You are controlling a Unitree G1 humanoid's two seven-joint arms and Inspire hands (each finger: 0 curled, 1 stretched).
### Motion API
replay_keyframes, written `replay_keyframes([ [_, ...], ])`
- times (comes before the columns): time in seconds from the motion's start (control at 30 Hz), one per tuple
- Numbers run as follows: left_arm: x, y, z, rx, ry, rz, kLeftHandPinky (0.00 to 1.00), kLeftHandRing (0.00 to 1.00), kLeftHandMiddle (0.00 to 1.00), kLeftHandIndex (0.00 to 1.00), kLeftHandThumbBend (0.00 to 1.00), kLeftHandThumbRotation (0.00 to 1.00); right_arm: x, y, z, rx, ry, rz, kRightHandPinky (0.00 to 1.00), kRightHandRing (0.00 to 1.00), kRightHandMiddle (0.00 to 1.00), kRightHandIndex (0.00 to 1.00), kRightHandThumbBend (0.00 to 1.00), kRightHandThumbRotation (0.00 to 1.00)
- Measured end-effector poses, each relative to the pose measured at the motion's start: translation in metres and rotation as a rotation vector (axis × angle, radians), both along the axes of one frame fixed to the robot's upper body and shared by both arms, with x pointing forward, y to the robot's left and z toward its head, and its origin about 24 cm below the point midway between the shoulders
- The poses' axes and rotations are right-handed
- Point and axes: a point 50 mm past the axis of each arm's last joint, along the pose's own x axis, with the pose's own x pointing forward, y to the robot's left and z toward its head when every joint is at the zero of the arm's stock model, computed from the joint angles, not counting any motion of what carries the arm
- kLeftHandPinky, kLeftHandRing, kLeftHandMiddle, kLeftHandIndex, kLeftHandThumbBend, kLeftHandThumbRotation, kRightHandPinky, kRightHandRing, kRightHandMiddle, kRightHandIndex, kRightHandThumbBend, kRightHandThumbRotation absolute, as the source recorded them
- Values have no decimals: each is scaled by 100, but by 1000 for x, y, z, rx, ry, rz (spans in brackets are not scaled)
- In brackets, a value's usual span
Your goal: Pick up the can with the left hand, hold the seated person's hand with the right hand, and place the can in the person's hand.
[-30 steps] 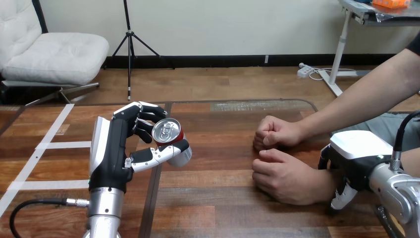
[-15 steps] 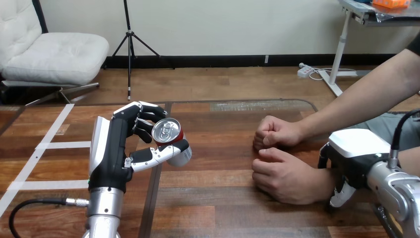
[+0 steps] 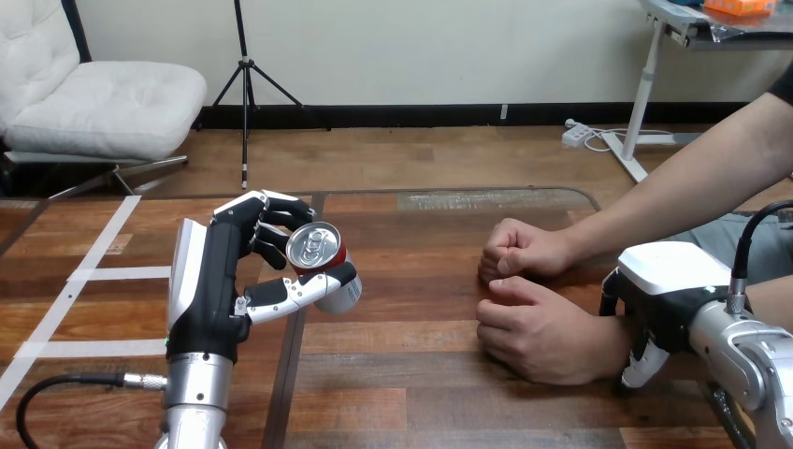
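Over the surface, clasps the can with curled fingers of the left hand, holds the right hand beside the person's wrist, grasp unclear.

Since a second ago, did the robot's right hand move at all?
Yes, a little: the right hand has closed its fingers somewhat, beside the person's nearer hand, which has stayed put.

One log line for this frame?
left hand: fingers curled round can, held above table | right hand: over person's nearer wrist, grip unclear | can not yet handed over
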Motion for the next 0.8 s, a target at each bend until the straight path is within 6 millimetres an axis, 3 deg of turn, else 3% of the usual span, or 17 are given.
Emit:
replay_keyframes([
  [0.4, 0, 0, 0, -2, 0, 0, 35, 41, 48, 52, 68, 0, 1, -1, -3, 14, -6, -2, 27, 37, 47, 56, 77, 0],
  [0.8, 0, 0, 0, -1, 0, 0, 36, 41, 48, 52, 68, 0, 2, -1, -5, 44, -6, 1, 31, 42, 51, 62, 77, 0],
])
